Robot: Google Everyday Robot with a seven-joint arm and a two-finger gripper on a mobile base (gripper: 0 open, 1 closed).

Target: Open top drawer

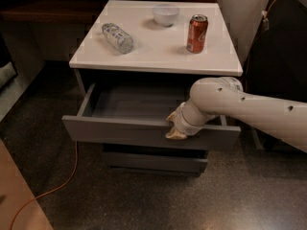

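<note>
The top drawer [120, 132] is a matte grey drawer under the white tabletop. It stands pulled out, and its shallow grey box shows nothing inside. My gripper [175, 127] sits at the upper edge of the drawer's front panel, right of its middle, with the white arm [249, 110] reaching in from the right. The pale fingertips rest over the panel's rim. Below the top drawer a smaller grey drawer front [153, 162] sits pushed in.
On the white tabletop [144, 51] lie a clear plastic bottle [118, 37] on its side, a white bowl [166, 14] and an upright red soda can [197, 33]. An orange cable [53, 188] runs across the dark floor at the left. A dark cabinet [283, 47] stands at the right.
</note>
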